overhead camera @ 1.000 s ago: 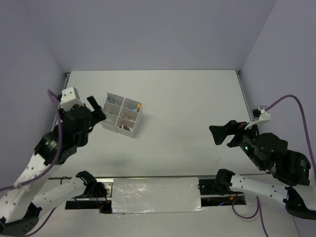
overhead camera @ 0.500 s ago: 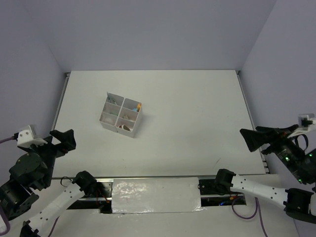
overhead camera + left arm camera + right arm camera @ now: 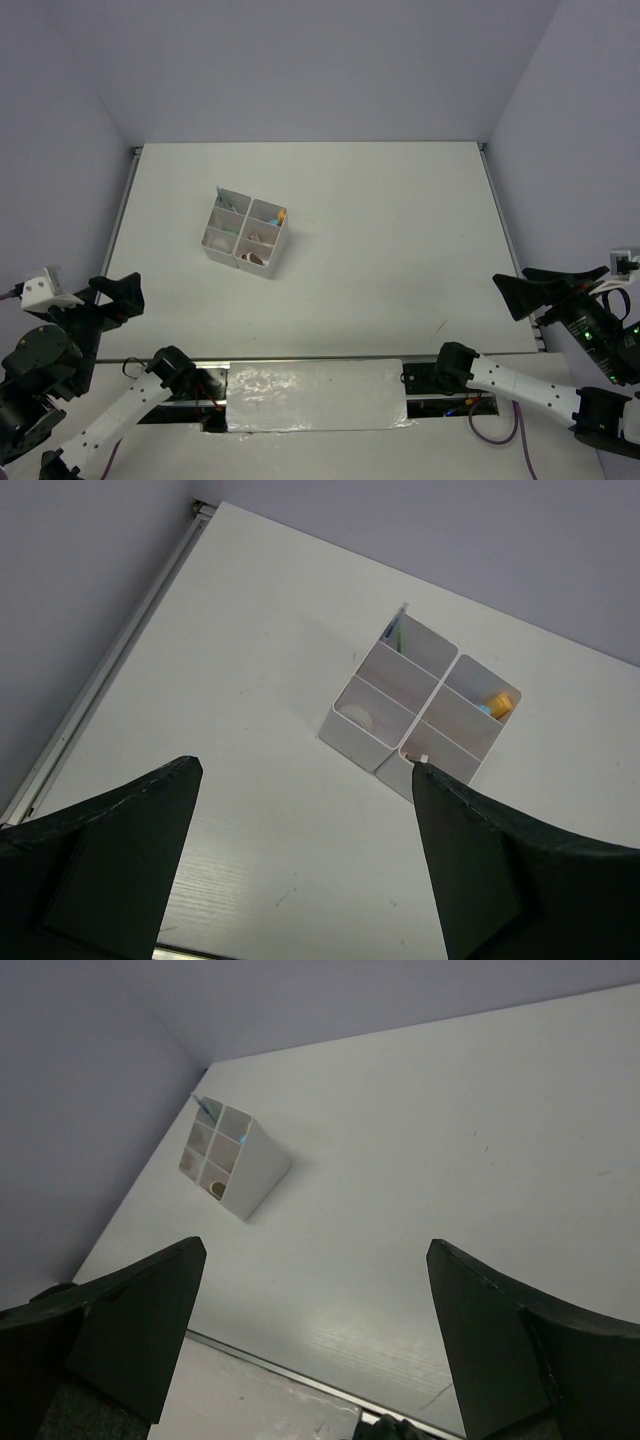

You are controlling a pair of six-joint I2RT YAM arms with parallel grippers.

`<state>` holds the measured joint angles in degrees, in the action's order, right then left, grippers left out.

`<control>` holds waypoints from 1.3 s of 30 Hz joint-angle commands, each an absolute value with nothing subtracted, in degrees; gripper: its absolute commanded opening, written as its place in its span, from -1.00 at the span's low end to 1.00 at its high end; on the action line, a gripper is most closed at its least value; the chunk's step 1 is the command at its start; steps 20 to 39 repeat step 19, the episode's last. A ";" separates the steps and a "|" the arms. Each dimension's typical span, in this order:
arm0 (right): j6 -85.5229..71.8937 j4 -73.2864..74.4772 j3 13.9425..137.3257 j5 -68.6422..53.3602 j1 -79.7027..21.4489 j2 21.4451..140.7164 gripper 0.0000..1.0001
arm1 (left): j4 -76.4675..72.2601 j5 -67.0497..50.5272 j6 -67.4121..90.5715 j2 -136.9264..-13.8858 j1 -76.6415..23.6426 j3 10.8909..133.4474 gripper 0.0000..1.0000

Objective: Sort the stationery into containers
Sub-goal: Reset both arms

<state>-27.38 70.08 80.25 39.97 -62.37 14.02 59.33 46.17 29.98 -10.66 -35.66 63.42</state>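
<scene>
Your left claw (image 3: 115, 295) is wide open and holds nothing. It hangs off the near-left corner of the table (image 3: 400, 200). Your right claw (image 3: 525, 290) is wide open and empty too, out by the near-right edge.

From the left claw, the box (image 3: 240, 254) lies ahead and a bit to the right. From the right claw it lies far off to the left, across most of the table. So the left arm is the nearer one. Both are well apart from the box.

The box is square, so it has no long side. It sits turned a little, with a flat wall mostly toward you.

Inside, you can see an orange-yellow marker (image 3: 497, 702) in the far-right compartment, and a blue-green bit (image 3: 392, 632) poking up in the far-left one. The other four hold small things, too small to name.

No loose pieces show on the table, so the sorting looks done.
</scene>
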 commanded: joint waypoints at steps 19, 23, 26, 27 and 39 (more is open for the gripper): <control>-24.70 65.22 75.33 42.45 -62.40 15.47 0.99 | 58.98 46.32 30.32 -10.46 -35.59 63.63 0.99; -24.70 65.22 75.33 42.45 -62.40 15.47 0.99 | 58.98 46.32 30.32 -10.46 -35.59 63.63 0.99; -24.70 65.22 75.33 42.45 -62.40 15.47 0.99 | 58.98 46.32 30.32 -10.46 -35.59 63.63 0.99; -24.70 65.22 75.33 42.45 -62.40 15.47 0.99 | 58.98 46.32 30.32 -10.46 -35.59 63.63 0.99; -24.70 65.22 75.33 42.45 -62.40 15.47 0.99 | 58.98 46.32 30.32 -10.46 -35.59 63.63 0.99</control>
